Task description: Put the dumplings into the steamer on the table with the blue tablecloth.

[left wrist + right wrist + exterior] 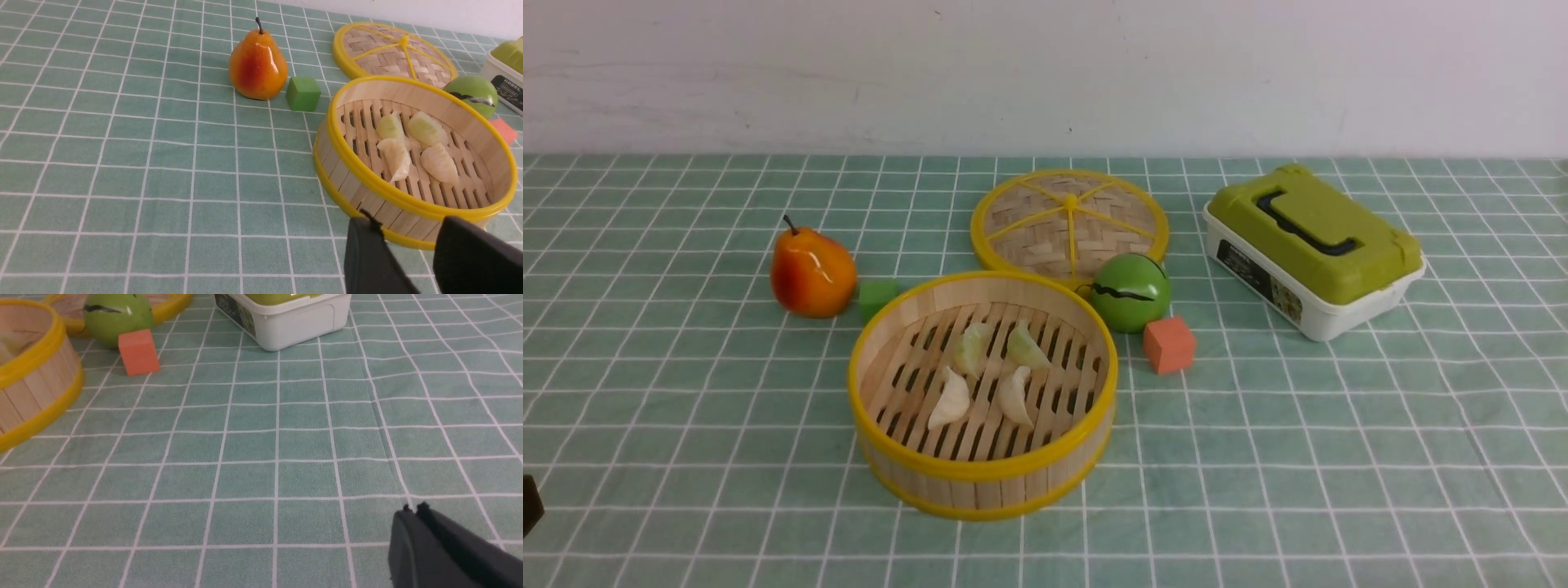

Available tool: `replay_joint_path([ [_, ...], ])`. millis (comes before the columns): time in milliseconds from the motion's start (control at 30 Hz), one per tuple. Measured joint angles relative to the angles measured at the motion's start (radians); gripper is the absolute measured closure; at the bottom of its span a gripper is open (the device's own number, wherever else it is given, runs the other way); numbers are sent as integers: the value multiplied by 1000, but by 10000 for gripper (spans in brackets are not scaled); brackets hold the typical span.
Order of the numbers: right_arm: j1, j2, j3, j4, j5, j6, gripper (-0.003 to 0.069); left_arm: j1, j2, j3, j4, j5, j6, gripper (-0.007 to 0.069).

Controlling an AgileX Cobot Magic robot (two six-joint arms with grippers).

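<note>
Steamer [983, 396] sits mid-worktop [1339, 425] with all four dumplings [987, 371] on its slats, pear [812, 273] at its ten o'clock. Left fingers [408, 261] hang part-spread and empty, right fingers [412, 522] pinched together on nothing; best now to withdraw both arms slowly, clear of the yellow rim.

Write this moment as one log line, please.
dumplings: four in steamer | left gripper: open, empty | right gripper: shut, empty
</note>
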Motion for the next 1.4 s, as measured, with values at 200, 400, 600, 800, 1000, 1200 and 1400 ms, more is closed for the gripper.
replay_joint_path([
  [200, 0, 0, 0, 0, 0, 0, 662, 0, 0, 0, 0, 0, 0, 387],
  [400, 0, 0, 0, 0, 1, 0, 657, 0, 0, 0, 0, 0, 0, 387],
  [600, 0, 0, 0, 1, 1, 0, 652, 0, 0, 0, 0, 0, 0, 387],
  [800, 0, 0, 0, 3, 1, 0, 647, 0, 0, 0, 0, 0, 0, 387],
  [1000, 0, 0, 0, 3, 1, 0, 647, 0, 0, 0, 0, 0, 0, 387],
  [1200, 0, 0, 0, 3, 1, 0, 642, 0, -10, 19, 14, -5, 0, 387],
  [1400, 0, 0, 0, 3, 1, 0, 636, 99, -208, 140, -33, -10, 16, 400],
])
